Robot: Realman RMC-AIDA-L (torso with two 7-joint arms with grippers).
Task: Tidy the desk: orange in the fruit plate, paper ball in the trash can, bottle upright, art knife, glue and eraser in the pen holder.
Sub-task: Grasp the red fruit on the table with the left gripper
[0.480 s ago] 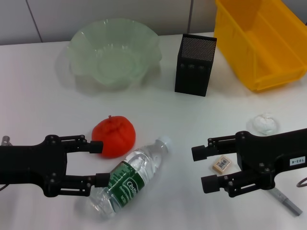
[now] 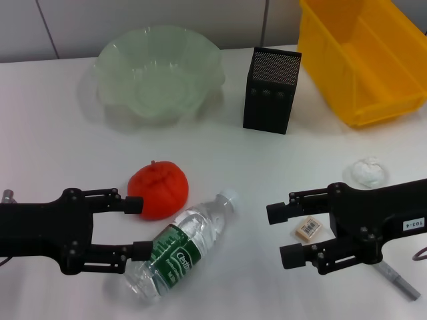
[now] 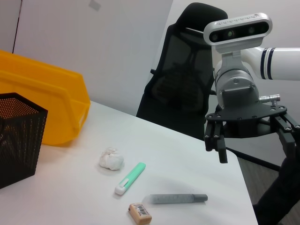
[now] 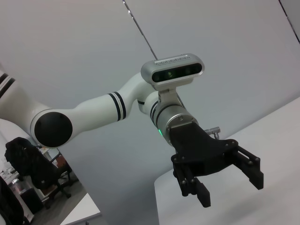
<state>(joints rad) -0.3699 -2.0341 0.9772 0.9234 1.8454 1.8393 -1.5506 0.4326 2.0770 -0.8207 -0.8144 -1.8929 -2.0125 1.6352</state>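
Orange (image 2: 159, 190) lies on table (image 2: 53, 153), well below upper fingertip of left gripper (image 2: 138, 227), fingers spread wide, holding nothing. Bottle (image 2: 179, 247) lies on side, well below lower fingertip. Right gripper (image 2: 285, 233) spread wide too, empty; eraser (image 2: 307, 228) well below its fingertips, seen between fingers. Paper ball (image 2: 367, 171) beyond upper finger.
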